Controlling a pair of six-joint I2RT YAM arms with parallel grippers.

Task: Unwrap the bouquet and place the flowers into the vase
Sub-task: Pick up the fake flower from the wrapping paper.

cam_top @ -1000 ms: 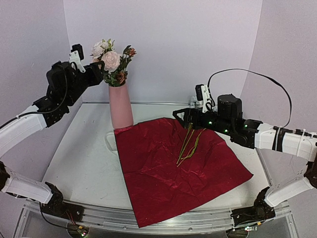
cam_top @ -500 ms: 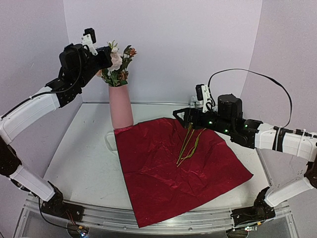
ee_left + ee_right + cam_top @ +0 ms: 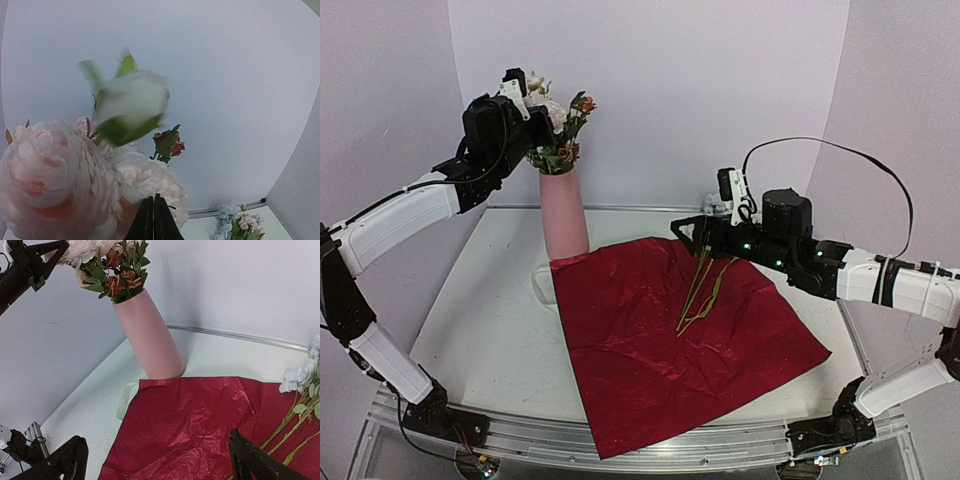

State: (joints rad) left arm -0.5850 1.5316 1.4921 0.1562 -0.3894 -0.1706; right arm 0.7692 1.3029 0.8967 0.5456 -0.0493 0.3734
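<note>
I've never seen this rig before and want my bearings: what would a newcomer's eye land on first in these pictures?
The dark red wrapping paper spread flat across the middle of the table, with a few loose green stems lying on it near the open right gripper. Then the salmon-pink vase at the back left, full of flowers, with the shut left gripper up at the blooms.

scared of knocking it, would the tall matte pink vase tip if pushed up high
Likely tippy: the tall, narrow matte salmon-pink vase carries pink and white flowers bunched high. Pushed low, it probably slides on the smooth table.
</note>
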